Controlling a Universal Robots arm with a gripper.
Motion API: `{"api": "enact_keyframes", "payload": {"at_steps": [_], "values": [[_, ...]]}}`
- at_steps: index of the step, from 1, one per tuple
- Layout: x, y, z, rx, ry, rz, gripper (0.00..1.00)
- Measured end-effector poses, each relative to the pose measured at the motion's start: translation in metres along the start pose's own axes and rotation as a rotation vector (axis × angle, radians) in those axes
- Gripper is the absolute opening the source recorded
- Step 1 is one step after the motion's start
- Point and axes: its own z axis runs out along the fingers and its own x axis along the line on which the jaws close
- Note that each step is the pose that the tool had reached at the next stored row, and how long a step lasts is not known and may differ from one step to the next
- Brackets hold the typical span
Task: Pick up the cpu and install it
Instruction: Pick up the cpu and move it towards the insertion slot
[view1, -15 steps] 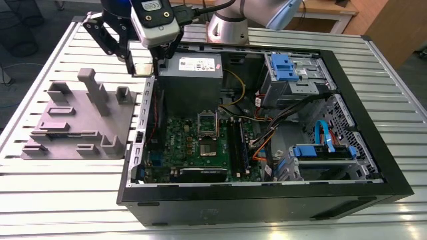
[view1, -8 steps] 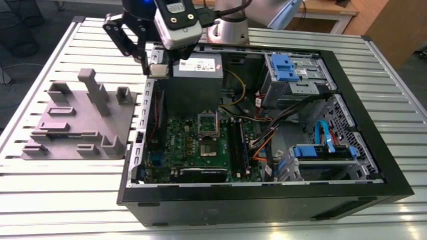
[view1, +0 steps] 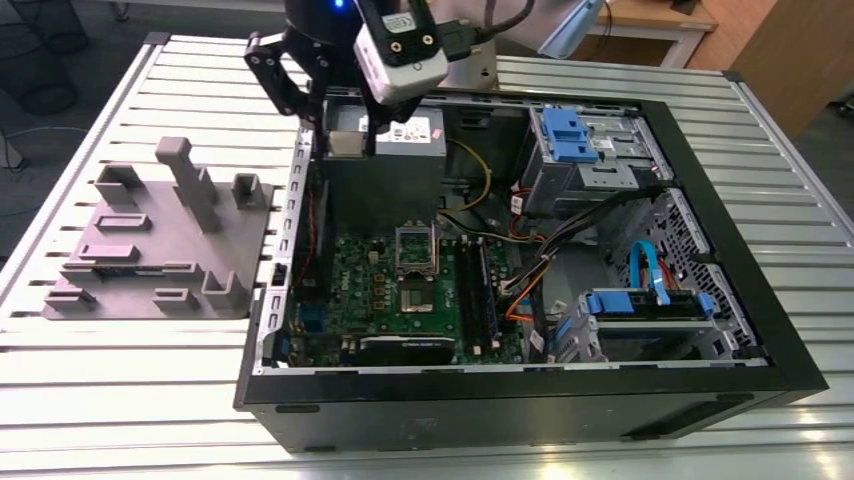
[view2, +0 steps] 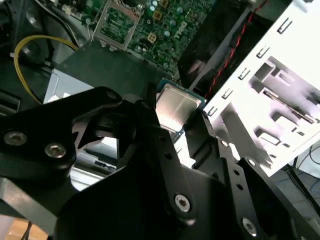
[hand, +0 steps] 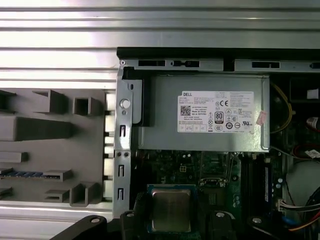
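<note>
Pinching the cpu (view2: 175, 106) between them, the jaws stand narrowly apart.

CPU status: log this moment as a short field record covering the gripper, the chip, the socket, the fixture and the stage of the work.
gripper: shut on the cpu
cpu: held off any surface, shiny top toward both wrist cameras
gripper position: over the open computer case, near the power supply
socket: on the motherboard, dark centre showing, cpu not in it
grey fixture: on the table, to the exterior view's left of the case
stage: cpu picked up, not yet installed
</note>
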Motion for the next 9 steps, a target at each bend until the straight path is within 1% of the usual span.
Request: {"api": "enact_keyframes", "payload": {"at_steps": [2,9], "values": [[-0.0011,-0.0001,0.0007,0.0001,0.0001,0.000,0.47],[-0.0171,-0.0009,0.0036,0.0001,0.0004,0.001,0.47]]}}
